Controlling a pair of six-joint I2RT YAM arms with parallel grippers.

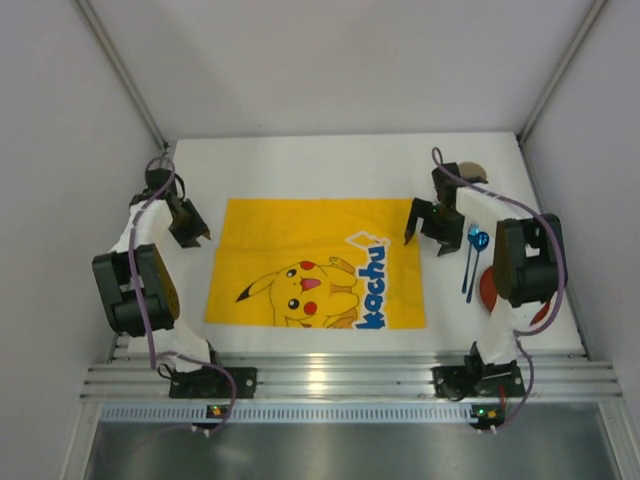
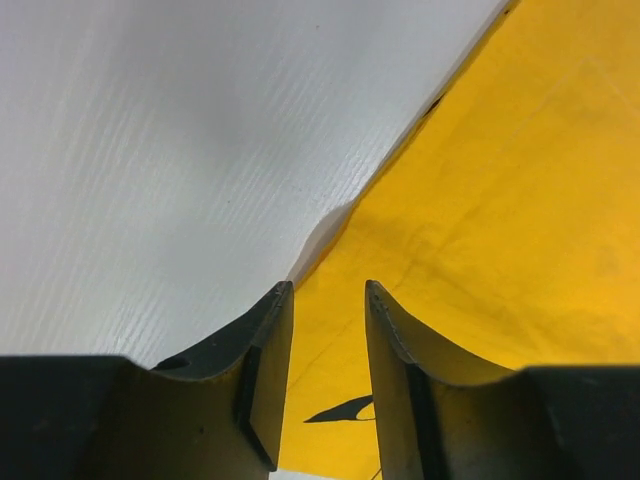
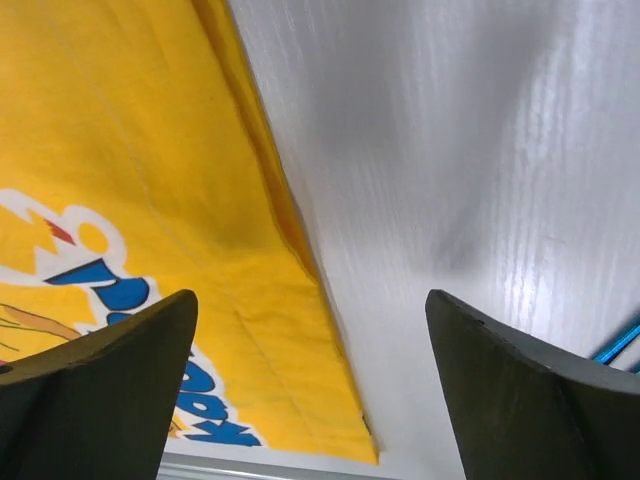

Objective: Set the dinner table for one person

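Observation:
The white dinner table (image 1: 320, 165) carries a yellow Pikachu-print mat (image 1: 300, 230) laid flat in its middle. My left gripper (image 1: 197, 240) hovers at the mat's far left corner. In the left wrist view its jaws (image 2: 328, 290) stand a narrow gap apart with nothing between them, over the mat's edge (image 2: 520, 200). My right gripper (image 1: 425, 240) hangs at the mat's far right corner. In the right wrist view it (image 3: 310, 295) is wide open and empty above the mat's right edge (image 3: 120, 120) and bare table (image 3: 450, 150).
Blue cutlery (image 1: 472, 262) lies right of the mat, and a sliver of it shows in the right wrist view (image 3: 620, 345). A red dish (image 1: 488, 290) sits partly under the right arm. A brown round object (image 1: 472, 172) lies at the far right. Walls enclose the table.

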